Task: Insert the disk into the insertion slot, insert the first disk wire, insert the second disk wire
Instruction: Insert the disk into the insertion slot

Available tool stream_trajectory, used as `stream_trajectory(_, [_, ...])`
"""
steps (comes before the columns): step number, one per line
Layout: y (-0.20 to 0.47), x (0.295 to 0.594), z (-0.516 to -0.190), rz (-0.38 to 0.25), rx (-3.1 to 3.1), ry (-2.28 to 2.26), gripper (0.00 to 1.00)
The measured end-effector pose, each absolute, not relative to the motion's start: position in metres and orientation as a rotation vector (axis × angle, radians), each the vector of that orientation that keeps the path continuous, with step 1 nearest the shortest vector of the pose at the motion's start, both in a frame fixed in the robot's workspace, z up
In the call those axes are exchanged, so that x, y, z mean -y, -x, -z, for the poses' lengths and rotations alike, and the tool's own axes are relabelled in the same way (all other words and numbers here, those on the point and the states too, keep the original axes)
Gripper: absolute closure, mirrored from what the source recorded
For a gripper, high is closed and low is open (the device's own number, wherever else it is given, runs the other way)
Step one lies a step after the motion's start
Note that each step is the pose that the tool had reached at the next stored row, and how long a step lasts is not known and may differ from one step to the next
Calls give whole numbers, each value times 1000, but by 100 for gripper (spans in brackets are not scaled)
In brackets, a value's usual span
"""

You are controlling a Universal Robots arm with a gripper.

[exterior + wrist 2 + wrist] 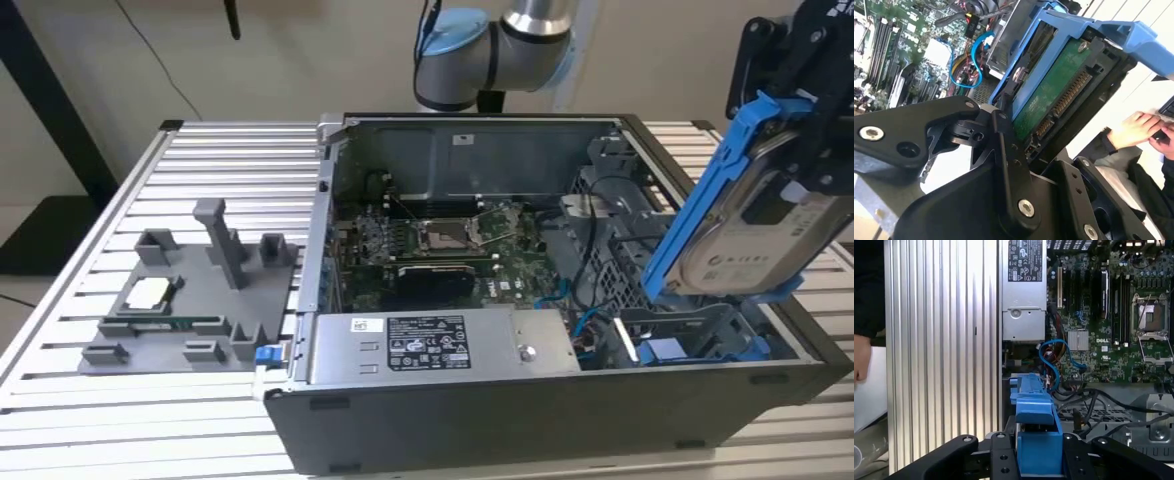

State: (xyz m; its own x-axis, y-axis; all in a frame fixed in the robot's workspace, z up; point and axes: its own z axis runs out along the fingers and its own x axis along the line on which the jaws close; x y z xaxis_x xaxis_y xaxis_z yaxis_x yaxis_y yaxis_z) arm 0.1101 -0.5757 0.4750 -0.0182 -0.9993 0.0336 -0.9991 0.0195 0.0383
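Observation:
My gripper [798, 170] is shut on the disk [747, 230], a silver drive in a bright blue frame. I hold it tilted steeply at the exterior view's right, above the open computer case [534, 420]. Its lower end hangs just over the insertion slot [694, 335], a grey metal bay with blue rails in the case's near right corner. In the second wrist view the disk's green circuit board [1054, 95] faces the camera between the black fingers [1004, 135]. The first wrist view has the blue frame [1036, 440] clamped between the fingers. A loose blue cable [1054, 355] loops beside the bay.
A silver labelled power-supply box [427, 345] sits at the case's front, the motherboard [441, 240] behind it. A grey fixture tray [187, 300] stands on the slatted table [80, 400] at the exterior view's left. A person's hands [1139, 130] are beside the table.

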Motion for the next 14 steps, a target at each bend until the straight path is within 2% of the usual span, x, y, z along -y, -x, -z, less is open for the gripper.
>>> stream_trajectory(14, [-114, 566, -463, 18, 2212, -2171, 67])
